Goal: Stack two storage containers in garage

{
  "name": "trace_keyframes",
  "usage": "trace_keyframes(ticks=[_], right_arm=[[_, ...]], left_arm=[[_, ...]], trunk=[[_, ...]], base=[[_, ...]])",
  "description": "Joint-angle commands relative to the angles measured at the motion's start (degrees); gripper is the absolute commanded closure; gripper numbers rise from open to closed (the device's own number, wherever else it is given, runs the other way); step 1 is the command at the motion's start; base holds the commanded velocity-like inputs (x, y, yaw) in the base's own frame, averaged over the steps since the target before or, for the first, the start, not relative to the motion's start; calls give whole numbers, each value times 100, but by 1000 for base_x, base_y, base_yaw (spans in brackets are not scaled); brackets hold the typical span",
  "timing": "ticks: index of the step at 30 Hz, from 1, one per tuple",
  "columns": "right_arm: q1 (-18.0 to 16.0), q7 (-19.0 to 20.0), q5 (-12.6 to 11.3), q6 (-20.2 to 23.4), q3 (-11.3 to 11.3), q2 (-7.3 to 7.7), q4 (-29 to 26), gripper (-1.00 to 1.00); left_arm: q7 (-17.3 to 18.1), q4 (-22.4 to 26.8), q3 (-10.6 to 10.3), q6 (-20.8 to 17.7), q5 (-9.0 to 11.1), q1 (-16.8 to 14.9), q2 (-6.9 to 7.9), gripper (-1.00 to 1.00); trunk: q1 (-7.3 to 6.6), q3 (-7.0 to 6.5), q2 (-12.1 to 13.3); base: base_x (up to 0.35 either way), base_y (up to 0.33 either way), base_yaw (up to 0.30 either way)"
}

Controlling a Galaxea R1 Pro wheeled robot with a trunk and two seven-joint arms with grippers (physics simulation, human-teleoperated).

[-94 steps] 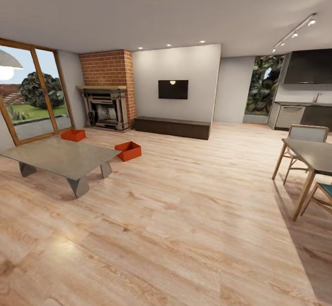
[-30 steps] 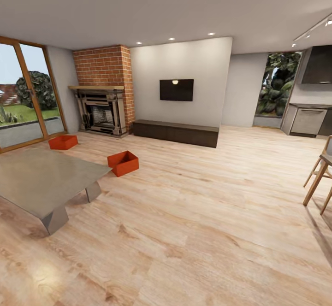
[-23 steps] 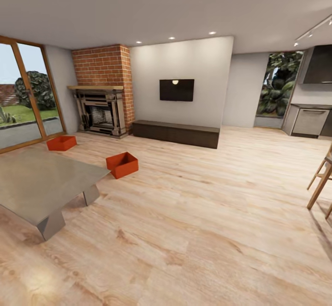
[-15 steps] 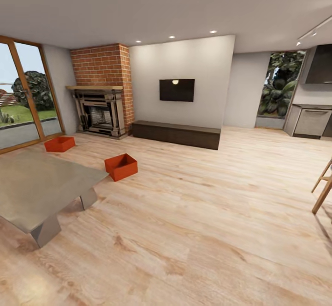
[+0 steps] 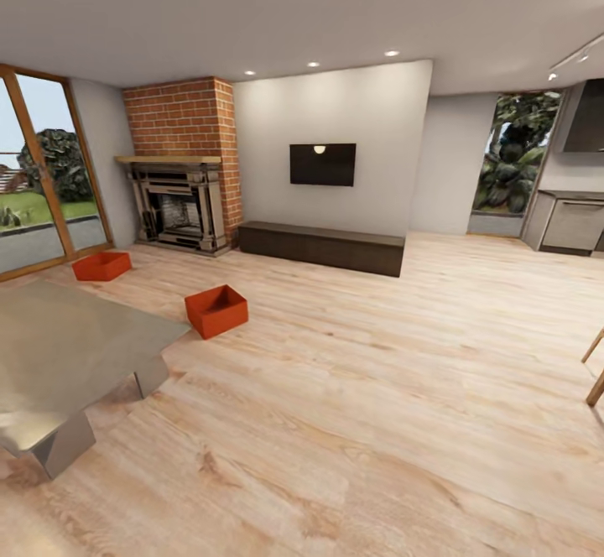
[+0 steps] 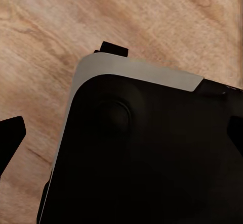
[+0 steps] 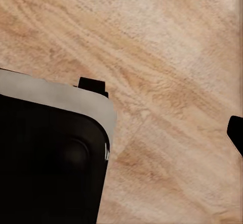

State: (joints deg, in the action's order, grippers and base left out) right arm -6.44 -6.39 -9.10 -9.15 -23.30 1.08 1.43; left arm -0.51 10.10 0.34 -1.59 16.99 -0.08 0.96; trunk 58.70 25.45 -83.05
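head view: the living room is seen from some way off. the two storage containers sit on the light wood plank floor (image 5: 377, 389), both lidless and upright. the nearer container (image 5: 216, 310) rests just beyond the far corner of the grey table (image 5: 59, 356); the farther container (image 5: 101, 266) lies near the sliding glass door (image 5: 38, 179), in front and to one side of the brick fireplace (image 5: 180, 167). the two are well apart from each other. a dark low cabinet (image 5: 323, 247) runs under the wall television (image 5: 322, 163). the garage is not reached yet, so the whole carry is judged to remain.

the main risk is judged to be the table corner: it juts out beside the nearer container, and a straight drive in could clip it with the base or an arm. the chair leg (image 5: 594, 372) on the opposite side could be struck during a wide turn.

left wrist view: a dark rounded part of the robot body (image 6: 147, 153) with a pale edge is shown above wood planks. a dark tip (image 6: 11, 138) is seen at the frame edge, but how far the jaws are open cannot be told; nothing is seen held.

right wrist view: a similar dark body part (image 7: 50, 158) and bare planks are shown. the opening of the jaws cannot be told here either, and no grasped thing is seen.
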Motion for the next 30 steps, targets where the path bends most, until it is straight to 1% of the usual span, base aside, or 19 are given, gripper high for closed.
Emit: trace_keyframes(ticks=[1,14,20,30], right_arm=[[-6,-3,-58,-33,-48,-2,15,-100],[-6,-3,-67,-42,-28,-6,15,-100],[-6,-1,-13,-7,-103,-3,15,-100],[-6,29,38,-8,-145,24,15,-100]], left_arm=[[-6,7,1,-17,34,-1,0,-100],[-11,17,1,-9,33,-1,0,-100],[-11,6,1,-8,33,-1,-7,-100],[-11,9,1,-9,24,-1,-17,-100]], trunk=[[3,6,-3],[3,6,-3],[3,6,-3],[3,6,-3]], base=[[325,0,0],[325,0,0],[325,0,0],[325,0,0]])
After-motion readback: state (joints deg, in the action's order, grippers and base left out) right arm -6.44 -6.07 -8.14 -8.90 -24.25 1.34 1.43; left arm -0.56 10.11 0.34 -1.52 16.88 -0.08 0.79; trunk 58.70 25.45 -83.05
